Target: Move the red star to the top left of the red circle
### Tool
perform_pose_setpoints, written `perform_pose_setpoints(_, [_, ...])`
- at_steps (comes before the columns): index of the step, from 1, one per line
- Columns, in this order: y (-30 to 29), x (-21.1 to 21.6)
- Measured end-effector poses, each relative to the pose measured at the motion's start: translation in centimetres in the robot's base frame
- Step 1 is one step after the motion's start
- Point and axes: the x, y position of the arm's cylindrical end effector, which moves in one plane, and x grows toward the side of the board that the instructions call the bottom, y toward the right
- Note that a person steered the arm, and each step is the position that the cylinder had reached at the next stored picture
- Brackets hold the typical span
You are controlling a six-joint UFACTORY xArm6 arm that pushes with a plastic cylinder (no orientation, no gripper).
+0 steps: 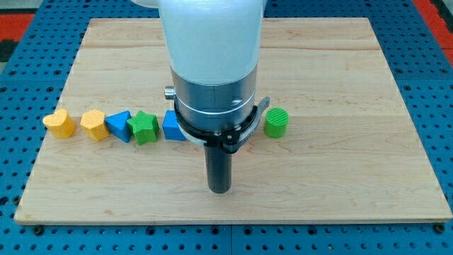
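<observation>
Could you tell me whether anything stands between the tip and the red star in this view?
I cannot say: no red star or red circle shows here, perhaps hidden behind the arm. My tip sits below the row, nearest the blue block, touching none.

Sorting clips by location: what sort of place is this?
Likely a robotics lab bench: a wooden board on blue perforated table, small coloured blocks like the green cylinder, and a robot arm's rod.

A lab bench setup here: a pale wooden board [340, 85] sits on a blue perforated metal table [14, 92], a white and steel robot arm [211, 64] hangs over it, and small plastic test blocks line the left.
</observation>
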Motion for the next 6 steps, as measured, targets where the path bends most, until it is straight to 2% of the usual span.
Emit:
perform_pose_setpoints(2, [-0.5,-4.6])
perform_pose_setpoints(4, [-0.7,-12.4])
perform_pose_setpoints(6, [-2.7,-14.0])
